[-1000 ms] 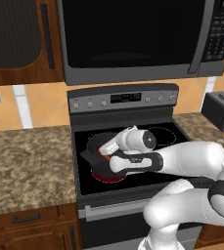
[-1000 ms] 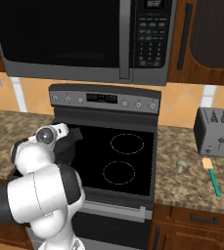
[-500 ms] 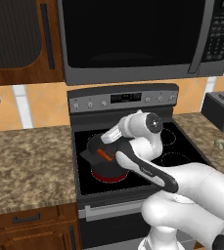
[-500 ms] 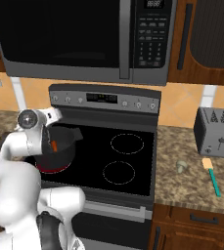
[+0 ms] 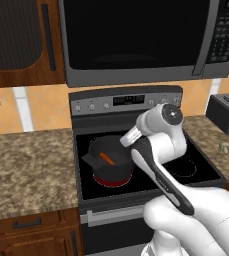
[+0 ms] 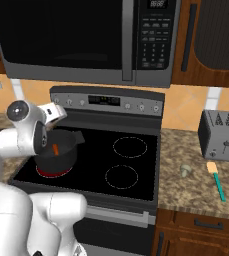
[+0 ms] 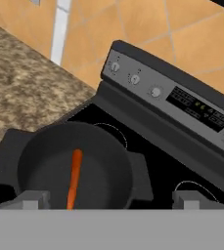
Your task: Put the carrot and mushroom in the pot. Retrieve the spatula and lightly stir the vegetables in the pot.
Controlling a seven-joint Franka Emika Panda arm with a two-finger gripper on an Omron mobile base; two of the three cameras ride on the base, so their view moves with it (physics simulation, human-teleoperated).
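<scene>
- Compared to half a second back, the arm is higher and pulled off the pot [image 5: 109, 161], so the carrot [image 5: 106, 159] inside is in plain sight now; pot hasn't budged.
- No readable writing anywhere: the microwave [image 6: 86, 40] keypad and the stove [image 6: 106, 100] display are just blurry marks.
- End effector [image 7: 108, 199] is released, fingers spread wide, nothing in them, hanging above the pot's near rim.
- Carrot lies flat on the pot's bottom, just past the fingertips [image 7: 33, 199] in the hand view.
- Mushroom [image 6: 186, 170] and spatula [image 6: 217, 180] sit on the right surface [image 6: 196, 190] by the toaster [image 6: 220, 135], well apart from the end effector.
</scene>
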